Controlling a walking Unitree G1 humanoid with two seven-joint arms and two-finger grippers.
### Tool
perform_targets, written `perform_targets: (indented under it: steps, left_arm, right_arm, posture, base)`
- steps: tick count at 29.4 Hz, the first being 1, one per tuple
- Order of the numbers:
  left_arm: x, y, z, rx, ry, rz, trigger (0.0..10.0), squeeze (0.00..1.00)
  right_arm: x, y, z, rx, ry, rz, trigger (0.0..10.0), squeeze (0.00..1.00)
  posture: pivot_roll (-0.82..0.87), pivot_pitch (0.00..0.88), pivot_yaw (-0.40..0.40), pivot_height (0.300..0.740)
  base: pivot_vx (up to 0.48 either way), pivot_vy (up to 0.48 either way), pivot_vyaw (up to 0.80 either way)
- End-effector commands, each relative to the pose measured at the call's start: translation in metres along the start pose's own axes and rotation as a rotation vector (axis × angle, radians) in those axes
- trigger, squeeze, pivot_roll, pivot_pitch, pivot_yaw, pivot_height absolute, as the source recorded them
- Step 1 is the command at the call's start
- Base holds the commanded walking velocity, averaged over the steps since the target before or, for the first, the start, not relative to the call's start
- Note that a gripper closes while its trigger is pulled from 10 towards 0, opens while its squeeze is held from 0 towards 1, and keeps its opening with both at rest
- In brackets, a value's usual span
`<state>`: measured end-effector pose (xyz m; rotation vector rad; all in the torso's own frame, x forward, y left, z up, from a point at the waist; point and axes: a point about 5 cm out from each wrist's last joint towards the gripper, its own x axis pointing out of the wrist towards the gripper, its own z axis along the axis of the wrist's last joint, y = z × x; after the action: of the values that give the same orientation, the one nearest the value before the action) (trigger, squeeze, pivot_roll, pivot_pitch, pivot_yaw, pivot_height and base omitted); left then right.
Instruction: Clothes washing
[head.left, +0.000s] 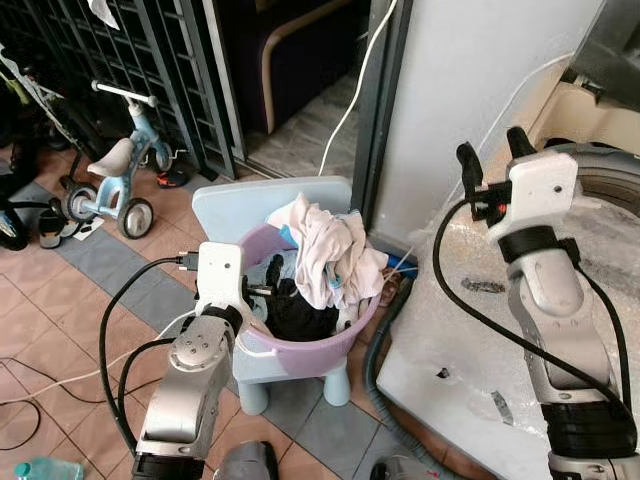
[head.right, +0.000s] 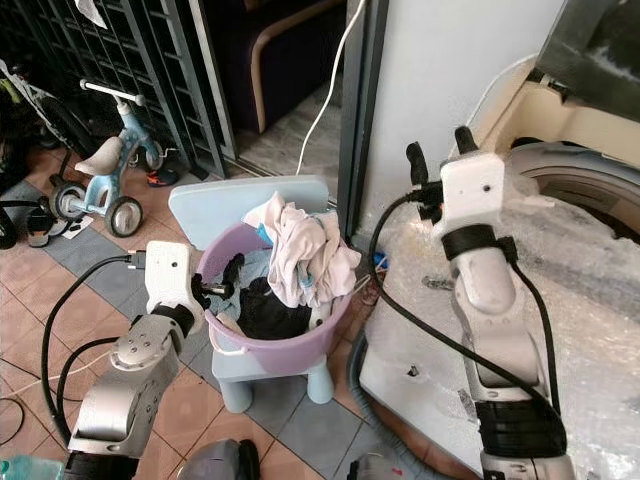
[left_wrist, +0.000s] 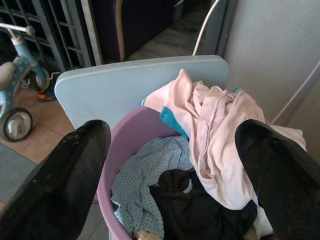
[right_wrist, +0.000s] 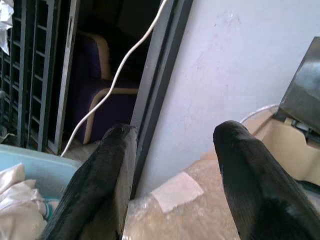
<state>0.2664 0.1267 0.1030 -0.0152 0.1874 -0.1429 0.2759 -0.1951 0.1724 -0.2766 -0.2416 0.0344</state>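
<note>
I take the purple laundry basket (head.left: 330, 340) as my landmark. It sits on a small pale blue child's chair (head.left: 262, 205), whose backrest rises behind the basket's far rim. The basket is round and stands upright with its mouth facing up. Draped over its far-right rim is a pale pink garment (head.left: 325, 250); its long axis runs from the top of the pile down toward the near rim, hanging into the basket. Below it lies a black garment (head.left: 300, 312) in the middle of the basket, and a light blue dotted cloth (left_wrist: 145, 172) lies against the left inner wall.

My left gripper (head.left: 268, 290) is at the basket's left rim, pointing across the mouth toward the clothes. From the left wrist view I see its fingers (left_wrist: 60, 175) spread wide, holding nothing, with the clothes between and beyond them.

My right gripper (head.left: 493, 152) is raised well to the right of the basket, fingers pointing forward, over a washing machine top wrapped in bubble plastic (head.left: 470, 300). Its fingers (right_wrist: 250, 185) are also spread apart and empty.

A grey door frame (head.left: 378, 110) stands just behind the basket, with a white cable (head.left: 355, 85) hanging along it. A small blue tricycle (head.left: 115, 170) is parked well to the left of the basket on the tiled floor (head.left: 60, 300).
</note>
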Motion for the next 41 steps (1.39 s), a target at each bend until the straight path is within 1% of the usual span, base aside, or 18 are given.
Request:
perform_targets:
  steps: [1,2,5,7,10,11,14,17,19,21,24,25,29,33,36,37,39,41]
  left_arm:
    - [0.000,0.003,0.005,0.005,-0.024,0.013,10.0,0.00]
    - [0.000,0.003,0.005,0.004,-0.025,0.014,10.0,0.00]
    - [0.004,0.001,0.003,-0.010,-0.020,0.010,10.0,0.00]
    - [0.005,-0.001,0.002,-0.025,-0.014,0.016,10.0,0.00]
    - [0.004,-0.004,0.002,-0.022,-0.016,0.009,10.0,0.00]
    - [0.003,-0.005,0.000,-0.009,-0.009,0.009,10.0,0.00]
    - [0.003,-0.002,-0.004,0.000,0.007,0.031,10.0,0.00]
    - [0.003,-0.001,-0.005,0.002,0.004,0.041,10.0,0.00]
    - [0.004,-0.001,-0.003,0.000,-0.028,0.047,10.0,0.00]
    - [0.004,-0.001,-0.003,-0.035,-0.012,0.061,10.0,0.00]
    - [0.004,-0.003,-0.003,-0.033,-0.007,0.032,10.0,0.00]
    - [0.003,-0.004,-0.001,-0.029,-0.024,0.022,10.0,0.00]
    - [0.003,-0.002,0.000,-0.054,-0.047,0.046,10.0,0.00]
    - [0.003,0.001,-0.005,-0.056,0.009,0.066,10.0,0.00]
    - [0.002,0.003,-0.006,-0.086,0.007,0.052,10.0,0.00]
    - [0.000,0.002,-0.006,-0.127,0.001,0.014,10.0,0.00]
    - [-0.001,0.003,-0.007,-0.117,0.006,0.023,10.0,0.00]
    - [0.000,0.004,-0.008,-0.113,0.020,0.032,10.0,0.00]
  right_arm:
    - [-0.007,0.003,0.002,-0.002,0.007,0.011,10.0,0.00]
    - [-0.012,0.005,0.000,0.001,0.024,0.024,10.0,0.00]
    - [-0.029,0.019,-0.012,0.083,0.079,0.114,10.0,0.00]
    - [-0.031,0.022,-0.017,0.112,0.109,0.121,10.0,0.00]
    - [-0.031,0.023,-0.021,0.154,0.135,0.129,10.0,0.00]
    - [-0.030,0.024,-0.024,0.122,0.155,0.135,10.0,0.00]
    - [-0.027,0.025,-0.028,0.147,0.193,0.120,10.0,0.00]
    - [-0.023,0.027,-0.033,0.132,0.239,0.114,10.0,0.00]
    - [-0.022,0.029,-0.035,0.071,0.246,0.097,10.0,0.00]
    - [-0.021,0.031,-0.037,0.130,0.257,0.074,10.0,0.00]
    - [-0.021,0.029,-0.039,0.084,0.268,0.080,10.0,0.00]
    - [-0.024,0.028,-0.044,0.114,0.324,0.058,10.0,0.00]
    - [-0.031,0.029,-0.048,0.215,0.343,0.067,10.0,0.00]
    - [-0.035,0.032,-0.051,0.215,0.358,0.069,10.0,0.00]
    - [-0.037,0.037,-0.055,0.221,0.379,0.097,10.0,0.00]
    - [-0.037,0.037,-0.055,0.228,0.382,0.100,10.0,0.00]
    - [-0.035,0.037,-0.054,0.281,0.371,0.086,10.0,0.00]
    - [-0.031,0.038,-0.054,0.262,0.375,0.102,10.0,0.00]
  posture:
    - [-0.05,0.043,0.056,0.740]
    - [-0.05,0.043,0.055,0.740]
    - [-0.06,0.044,0.052,0.740]
    - [-0.06,0.046,0.052,0.740]
    - [-0.06,0.048,0.049,0.740]
    - [-0.06,0.050,0.048,0.740]
    - [-0.06,0.046,0.042,0.740]
    - [-0.06,0.045,0.039,0.740]
    - [-0.06,0.043,0.039,0.740]
    - [-0.06,0.042,0.040,0.740]
    - [-0.06,0.039,0.040,0.740]
    - [-0.06,0.039,0.040,0.740]
    - [-0.05,0.043,0.038,0.740]
    - [-0.05,0.049,0.037,0.740]
    - [-0.05,0.053,0.035,0.740]
    - [-0.05,0.053,0.035,0.740]
    - [-0.04,0.056,0.036,0.740]
    - [-0.04,0.074,0.040,0.740]
  base:
    - [0.000,0.000,0.00]
    - [0.000,0.000,0.00]
    - [0.000,0.249,0.00]
    - [0.000,0.480,0.00]
    - [0.000,0.480,0.00]
    - [0.000,0.480,0.00]
    - [0.000,0.480,0.00]
    - [0.000,0.480,0.00]
    - [0.000,0.401,0.00]
    - [0.000,0.000,0.00]
    - [0.000,0.000,0.00]
    - [0.000,0.000,0.00]
    - [0.000,0.000,0.00]
    - [0.000,0.000,0.00]
    - [0.000,0.000,0.00]
    - [0.000,0.000,0.00]
    - [0.315,0.000,0.00]
    - [0.311,0.000,0.00]
